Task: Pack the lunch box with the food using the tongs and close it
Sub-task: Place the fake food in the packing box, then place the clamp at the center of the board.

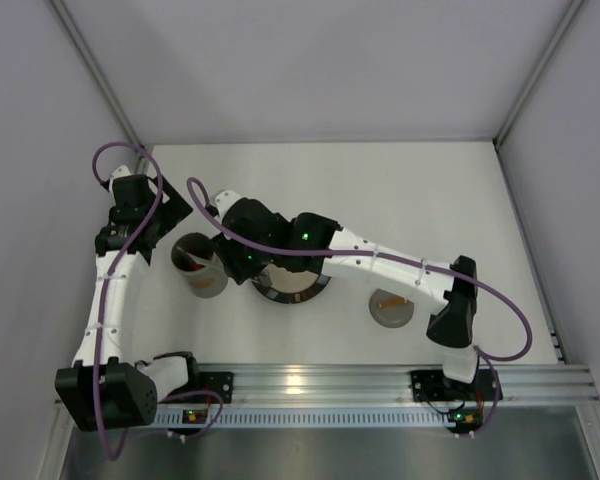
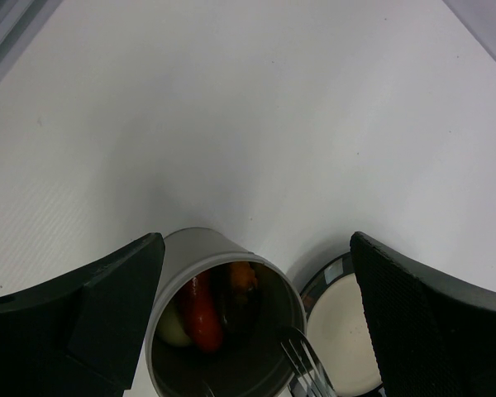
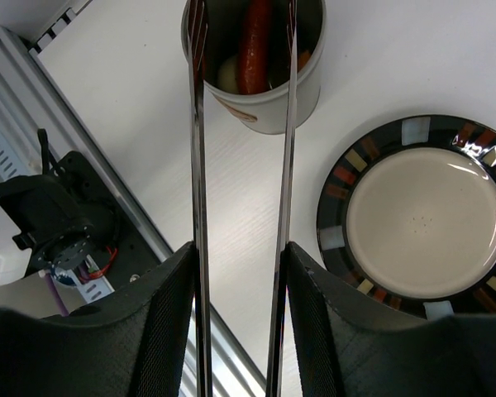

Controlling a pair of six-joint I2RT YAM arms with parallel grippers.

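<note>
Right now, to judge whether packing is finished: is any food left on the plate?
No, the plate shows a bare beige centre, and the sausage lies inside the lunch box.

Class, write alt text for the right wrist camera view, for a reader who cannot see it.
The right gripper holds the tongs by their two slim arms, whose tips reach the mouth of the open lunch box, where a red sausage and a pale lump sit inside. An empty black-rimmed plate lies beside it.
</note>
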